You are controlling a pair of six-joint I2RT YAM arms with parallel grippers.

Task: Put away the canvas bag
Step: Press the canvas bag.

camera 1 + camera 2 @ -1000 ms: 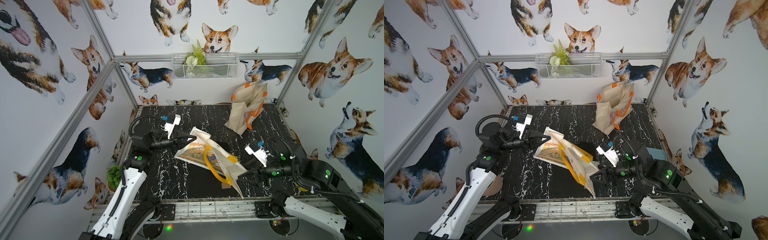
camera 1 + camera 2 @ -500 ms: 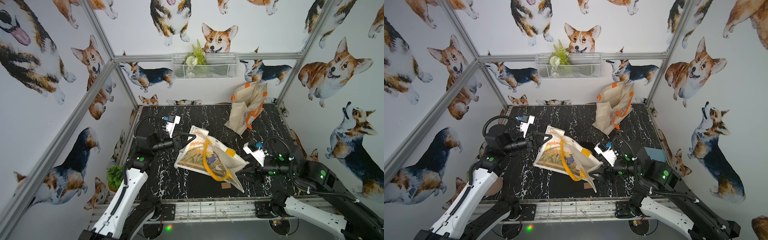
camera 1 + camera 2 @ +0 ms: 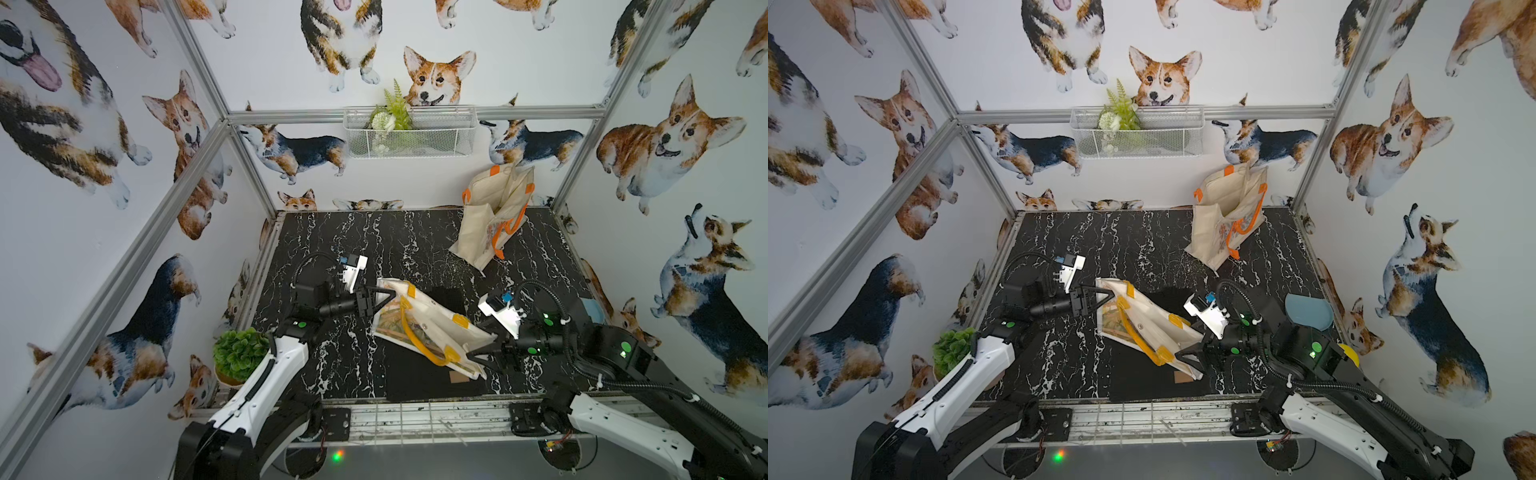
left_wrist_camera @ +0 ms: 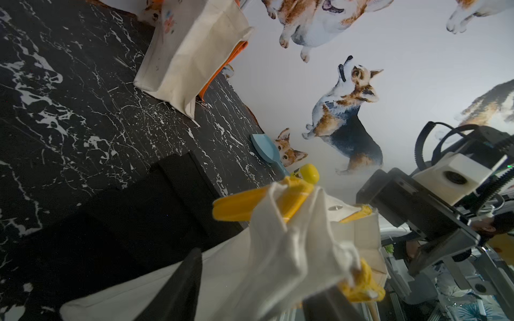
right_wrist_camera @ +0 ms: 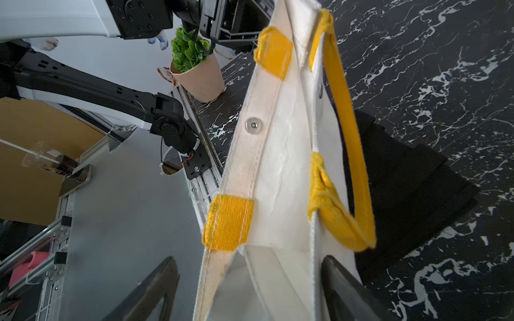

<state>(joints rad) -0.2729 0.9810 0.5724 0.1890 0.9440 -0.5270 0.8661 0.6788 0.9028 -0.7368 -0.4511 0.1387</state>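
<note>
The canvas bag point(image 3: 424, 328) point(image 3: 1142, 324), white with yellow handles and a printed side, is upright between my two grippers, its top edge well above the black marble table point(image 3: 332, 241). My left gripper point(image 3: 388, 297) point(image 4: 256, 291) is at the bag's far-left corner, jaws apart, with loose cloth point(image 4: 278, 250) hanging between the fingers. At the bag's mouth end stands my right gripper point(image 3: 478, 349) point(image 5: 249, 261), wide open. The bag's rim point(image 5: 278, 166) lies between its fingers, and one finger point(image 5: 155, 286) stands well off the cloth.
A black cloth point(image 3: 432, 382) lies under the bag near the front edge. A second bag with orange handles point(image 3: 494, 216) stands at the back right. A potted plant point(image 3: 240, 353) is at the front left, a wire basket point(image 3: 409, 133) on the back wall, and a blue scoop point(image 3: 1308, 311) at the right.
The bag, held up and stretched from the left gripper before, has come lower, its top still well above the table. The left gripper's jaws have come apart and let the cloth go slack. The right gripper stayed open.
</note>
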